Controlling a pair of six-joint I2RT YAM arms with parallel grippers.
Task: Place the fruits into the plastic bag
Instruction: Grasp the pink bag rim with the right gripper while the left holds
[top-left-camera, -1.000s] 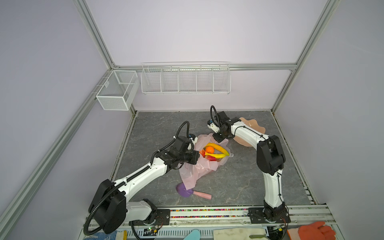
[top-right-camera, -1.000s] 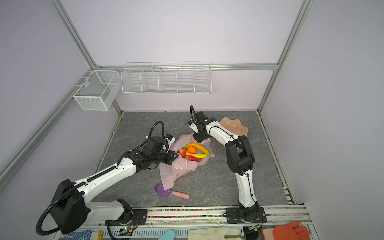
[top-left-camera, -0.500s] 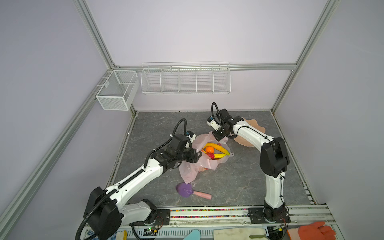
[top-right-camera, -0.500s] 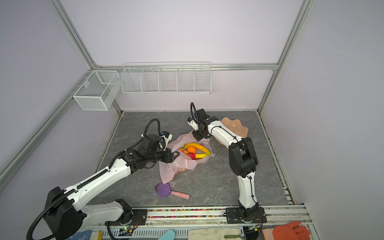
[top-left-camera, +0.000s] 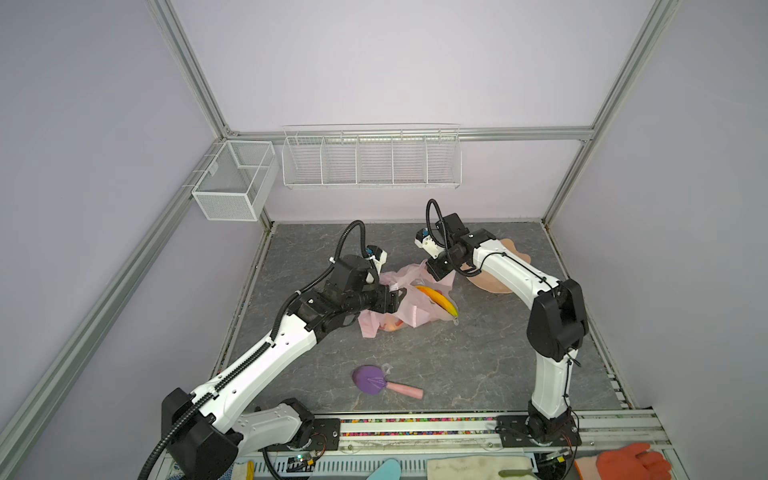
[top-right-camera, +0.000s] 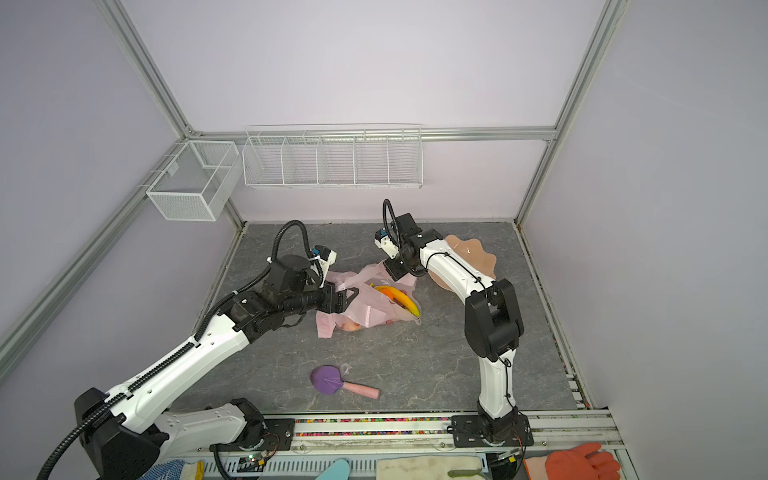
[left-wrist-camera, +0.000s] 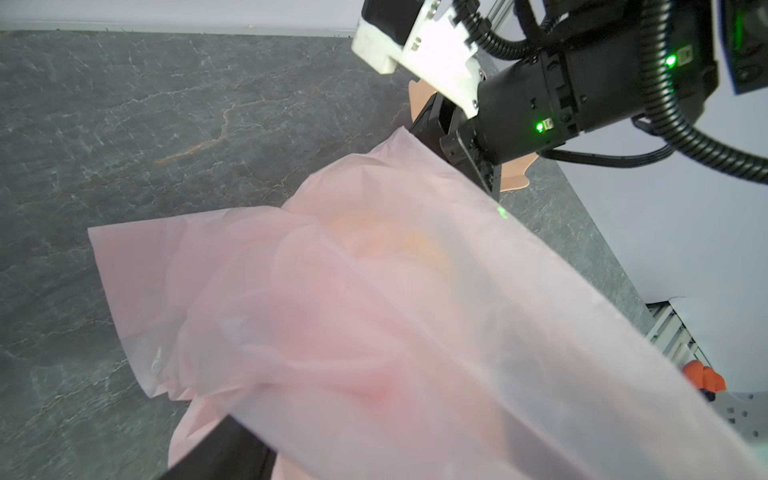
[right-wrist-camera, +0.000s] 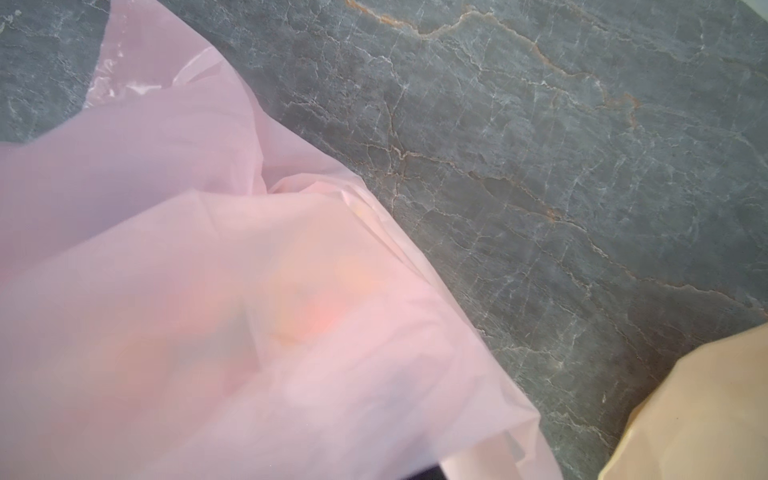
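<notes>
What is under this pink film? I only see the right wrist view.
Observer: A yellow banana, lying inside the plastic bag; both top views show it.
Visitor: Is anything lying loose outside it?
Observer: A purple tool with a pink handle lies nearer the front, apart from the bag.
Visitor: Does the other arm hold the bag?
Observer: No; the left gripper has its jaws open at the bag's edge.
</notes>
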